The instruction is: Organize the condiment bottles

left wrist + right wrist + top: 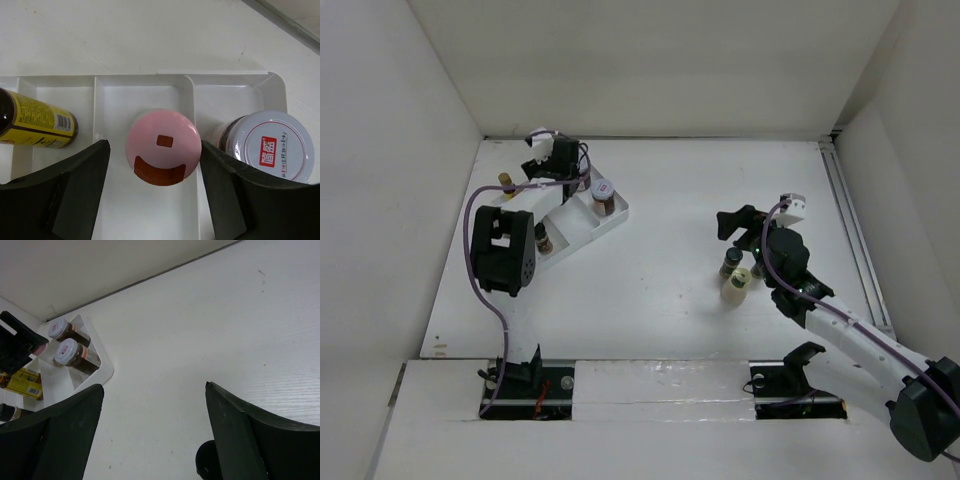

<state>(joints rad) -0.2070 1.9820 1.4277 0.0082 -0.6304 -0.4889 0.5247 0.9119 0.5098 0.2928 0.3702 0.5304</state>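
White table (660, 310), white walls (650, 60) three sides; tray (582, 232) left, loose bottles (737, 288) right.

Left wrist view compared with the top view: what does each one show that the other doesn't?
Only the left wrist view: the pink-capped bottle standing in a compartment of the white tray, between the fingers of the open left hand; from above the hand hides it. Only the top view: the open right hand, with a cluster of bottles on the table beside it. Both: the white tray and a white-lidded jar in its end compartment.
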